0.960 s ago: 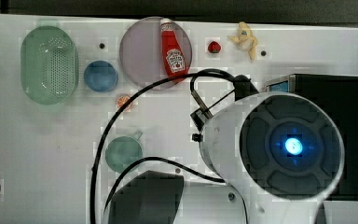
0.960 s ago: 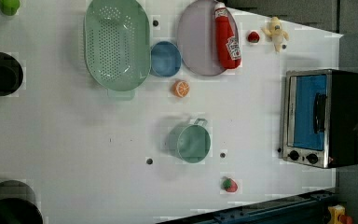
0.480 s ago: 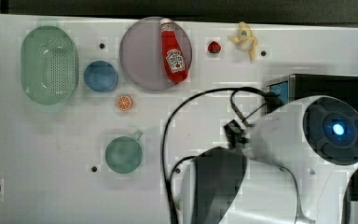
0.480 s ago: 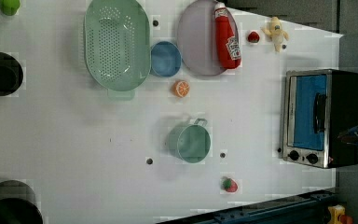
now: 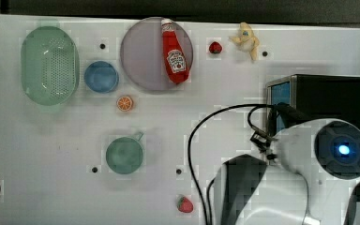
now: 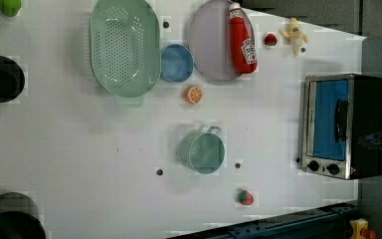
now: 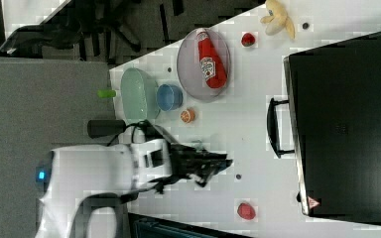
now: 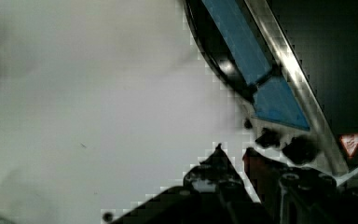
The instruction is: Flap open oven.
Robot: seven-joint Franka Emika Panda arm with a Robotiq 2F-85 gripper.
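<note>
Top view: the oven sits at the tabletop's right edge, the arm's white body over its near part.

Left view: its door is shut, handle on the blue glass.

Right view: the gripper hangs over bare table, apart from the oven.

Wrist view: the fingertips stand a narrow gap apart, holding nothing.

White table (brightly lit), dark floor beyond.
</note>
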